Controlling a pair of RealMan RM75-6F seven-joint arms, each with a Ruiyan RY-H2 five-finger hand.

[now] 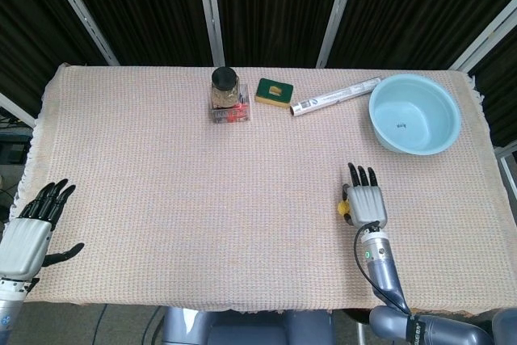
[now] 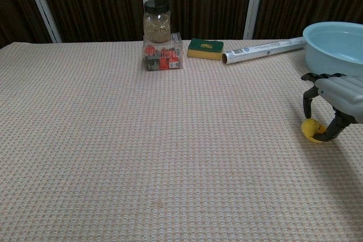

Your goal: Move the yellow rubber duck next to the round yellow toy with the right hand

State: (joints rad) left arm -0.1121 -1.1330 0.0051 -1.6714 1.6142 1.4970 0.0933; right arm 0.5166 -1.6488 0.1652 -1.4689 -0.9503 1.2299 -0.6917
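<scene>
A small yellow toy, the rubber duck (image 2: 309, 129) as far as I can tell, sits on the cloth at the right front. In the head view only a sliver of the duck (image 1: 342, 209) shows beside the hand. My right hand (image 2: 337, 94) arches over it, a finger and the thumb coming down on either side and pinching it. From above, the right hand (image 1: 365, 204) covers most of it. No separate round yellow toy shows in either view. My left hand (image 1: 28, 228) hangs off the table's front left corner, fingers spread and holding nothing.
A light blue bowl (image 1: 373, 111) (image 2: 323, 55) stands behind the right hand. Along the back edge lie a foil roll (image 1: 335, 96), a green-yellow sponge (image 1: 274, 91) and a jar (image 1: 225, 82) on a clear box of red pieces (image 2: 163, 58).
</scene>
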